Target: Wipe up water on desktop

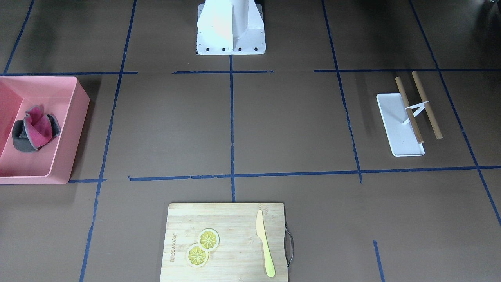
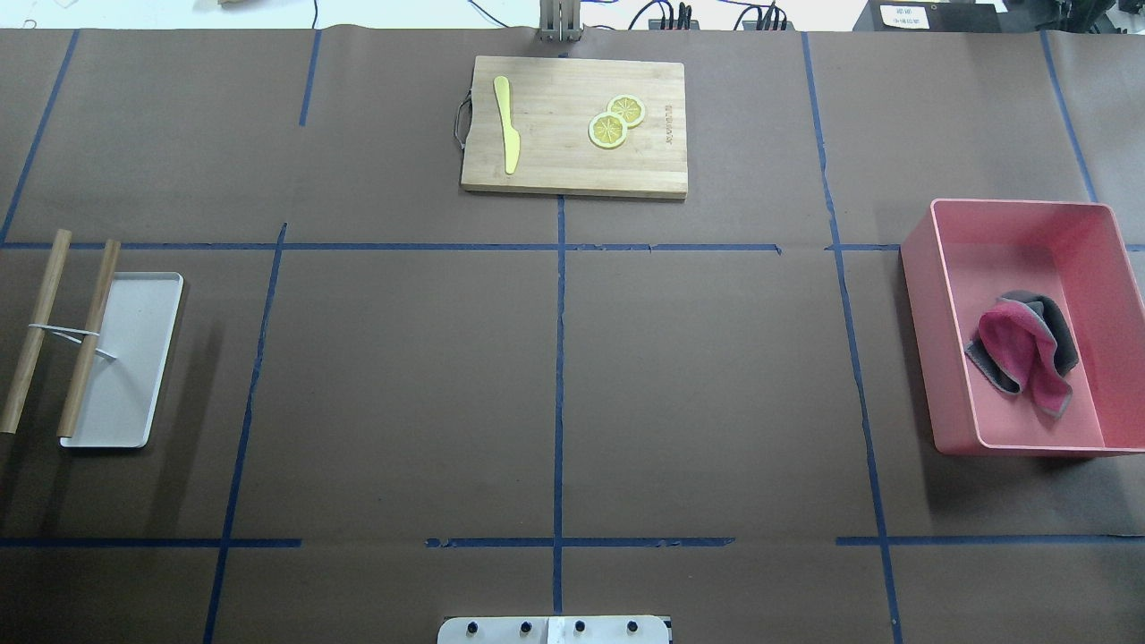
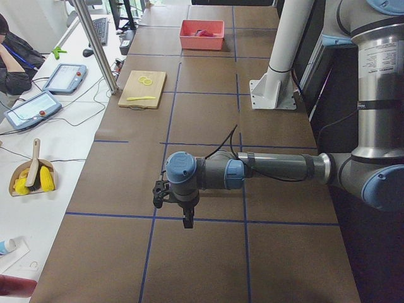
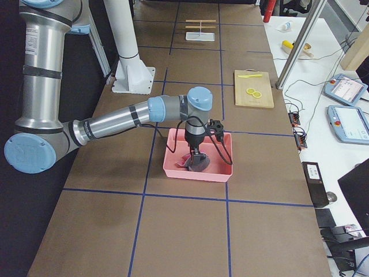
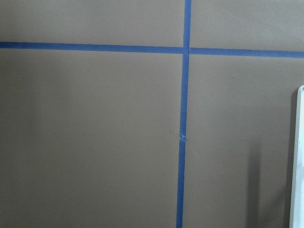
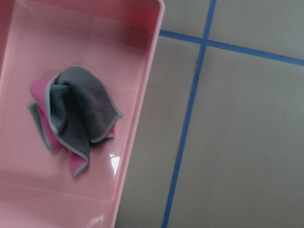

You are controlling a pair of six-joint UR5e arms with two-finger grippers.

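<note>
Above the taped desktop (image 2: 698,376) hang left tool (image 3: 187,222) and right tool (image 4: 198,159), openness unreadable.

- You are working over a large matt brown desktop (image 2: 698,385); it looks like paper, with faint creases. The thin dark-blue tape lines (image 2: 559,358) on it are smooth.
- On the right, the pink rectangular plastic bin (image 2: 921,349) is smooth and glossy, with bright glints on its floor.
- The pink-and-grey cloth (image 2: 1024,358) inside it is soft, fuzzy and matt.
- At the far edge, the bamboo cutting board (image 2: 572,165) shows fine wood grain and has a thin metal wire handle (image 2: 461,116).
- The pale yellow knife (image 2: 508,125) on the board looks like smooth plastic.
- On the left, the white flat tray (image 2: 134,358) is smooth; you cannot tell whether it is metal or plastic.
- The two brown rods (image 2: 36,331) beside it are matt.
- The right arm (image 4: 109,124) is brushed silver metal with blue caps.
</note>
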